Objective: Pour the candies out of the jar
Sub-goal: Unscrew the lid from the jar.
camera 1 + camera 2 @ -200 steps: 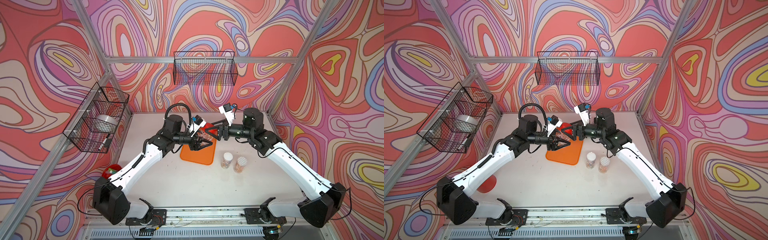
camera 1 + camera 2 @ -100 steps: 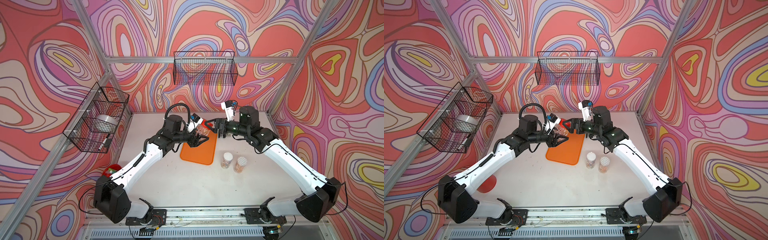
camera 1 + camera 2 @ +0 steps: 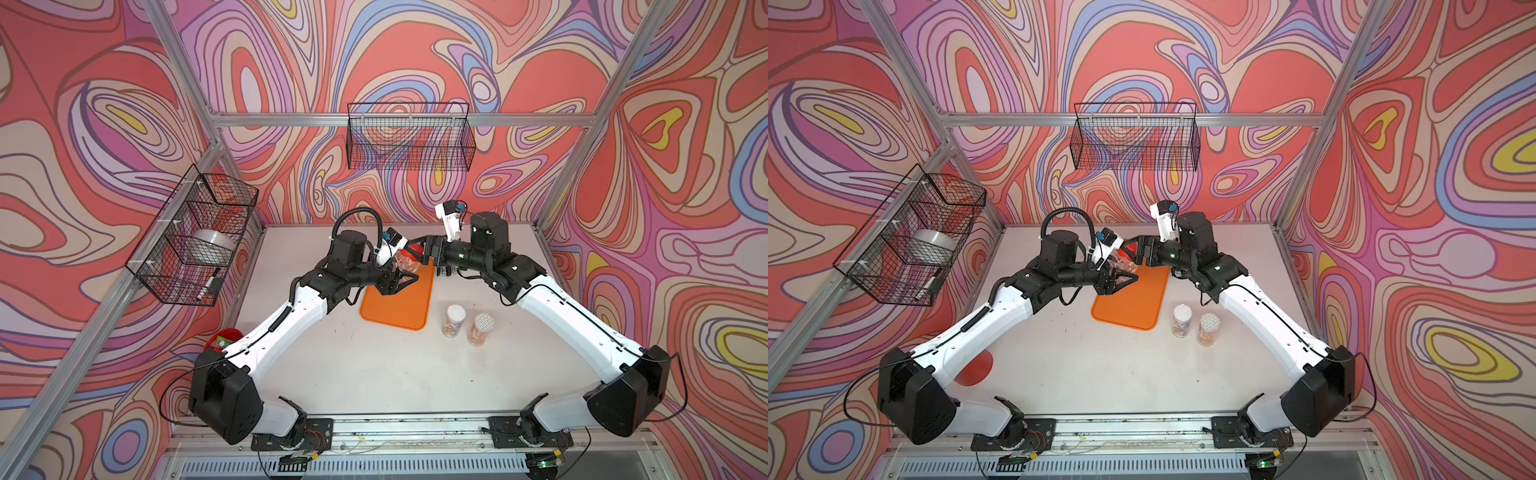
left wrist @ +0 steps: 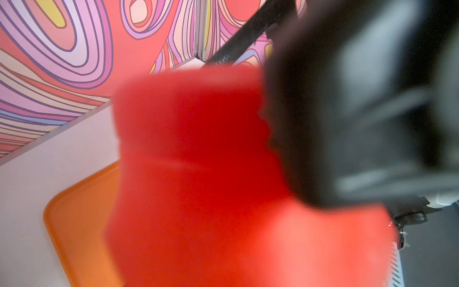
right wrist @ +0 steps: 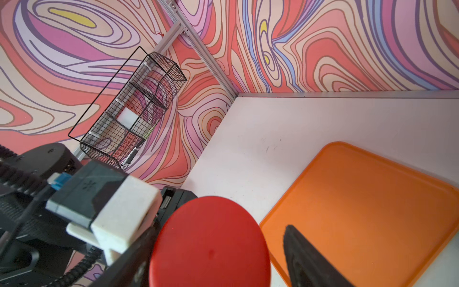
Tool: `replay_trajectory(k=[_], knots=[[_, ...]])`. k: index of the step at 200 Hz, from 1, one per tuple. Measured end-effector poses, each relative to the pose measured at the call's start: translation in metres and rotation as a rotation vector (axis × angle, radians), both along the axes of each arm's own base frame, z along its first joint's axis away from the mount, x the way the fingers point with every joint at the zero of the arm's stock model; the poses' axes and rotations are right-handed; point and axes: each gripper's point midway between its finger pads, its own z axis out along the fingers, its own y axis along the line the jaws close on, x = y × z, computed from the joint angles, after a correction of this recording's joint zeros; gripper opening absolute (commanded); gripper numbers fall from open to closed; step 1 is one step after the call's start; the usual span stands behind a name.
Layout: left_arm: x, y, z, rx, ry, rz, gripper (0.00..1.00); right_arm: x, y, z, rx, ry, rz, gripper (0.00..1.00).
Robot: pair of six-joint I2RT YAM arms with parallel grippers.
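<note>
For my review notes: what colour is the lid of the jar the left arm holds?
Red; the lid shows best in the right wrist view.

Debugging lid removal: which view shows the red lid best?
Right wrist: red lid sharp, its round top nearly whole. Left wrist: a red blur. Both top views: a small, partly hidden red patch.

Two jars [image 3: 454, 321] right of tray [image 3: 395, 309]

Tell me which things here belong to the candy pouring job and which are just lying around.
In the job: red-lidded jar held by the left fingers, its candies, red lid between the right fingers, orange tray.
Lying about: two white-lidded jars, two wire baskets, white bowl, red disc by the left arm's base.
</note>
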Motion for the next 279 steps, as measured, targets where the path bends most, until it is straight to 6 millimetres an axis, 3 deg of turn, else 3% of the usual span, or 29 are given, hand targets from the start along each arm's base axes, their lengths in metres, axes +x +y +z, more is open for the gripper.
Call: replay_trajectory(k=[60, 132, 191, 246, 279], knots=[[-0.001, -0.001, 0.0, 0.001, -0.006, -0.005, 0.0, 0.0, 0.002, -0.002, 0.003, 0.008, 0.016, 0.85], [-0.001, -0.002, 0.0, 0.002, -0.005, -0.007, 0.0, -0.003, 0.005, -0.002, 0.014, 0.016, 0.034, 0.61], [-0.002, -0.003, -0.003, -0.008, 0.0, -0.009, 0.0, -0.003, 0.0, -0.004, -0.013, 0.024, 0.007, 0.57], [-0.006, 0.0, -0.027, 0.009, 0.053, -0.004, 0.0, 0.006, -0.013, 0.004, -0.029, 0.026, -0.065, 0.57], [-0.006, 0.0, -0.028, 0.008, 0.053, -0.001, 0.0, 0.013, -0.023, -0.001, -0.059, 0.03, -0.12, 0.56]])
